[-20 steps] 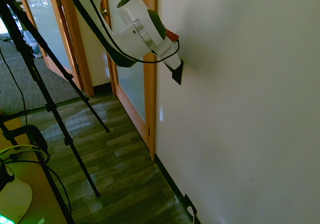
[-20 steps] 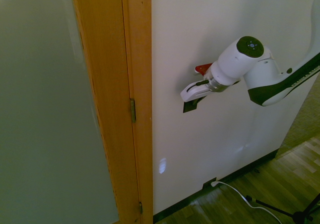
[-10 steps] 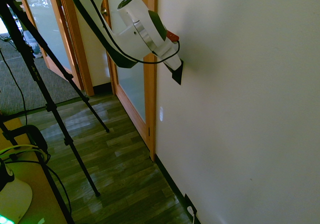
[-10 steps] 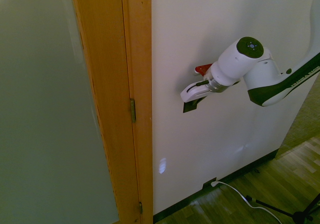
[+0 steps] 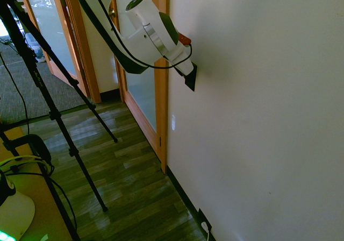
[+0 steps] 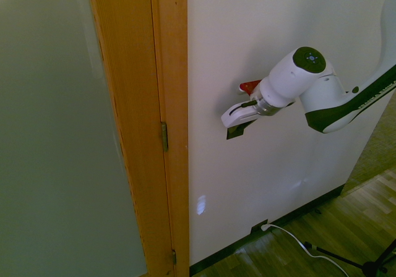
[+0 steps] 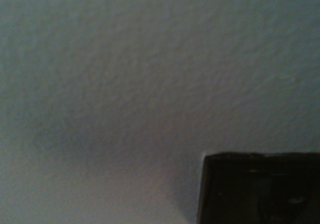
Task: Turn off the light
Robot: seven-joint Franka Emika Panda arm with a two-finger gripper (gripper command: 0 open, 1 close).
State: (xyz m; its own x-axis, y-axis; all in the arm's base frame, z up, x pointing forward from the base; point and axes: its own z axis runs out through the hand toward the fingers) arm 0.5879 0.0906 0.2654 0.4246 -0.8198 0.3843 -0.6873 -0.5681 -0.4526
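Dark plate (image 7: pixel 260 191) (glossy, cornered) against textured wall (image 7: pixel 125 74).

Pale wall beside wood-framed glass door

A smooth, pale grey wall (image 5: pixel 258 117) met a dark baseboard (image 6: pixel 303 211) above a floor of grey-brown wood-look planks (image 5: pixel 129 182). Beside it stood an orange-brown wooden door frame (image 6: pixel 176 104) with frosted glass (image 6: pixel 55 135). Dark grey carpet (image 5: pixel 24 90) lay farther off, near another wood-framed glass door (image 5: pixel 51 26). Small pale patches of light (image 6: pixel 201 204) marked the dim wall.

switch plate (image 6: pixel 235 132): upper part hidden behind the gripper (image 6: pixel 234 123)
wall socket (image 5: pixel 204 225): cut off at six o'clock
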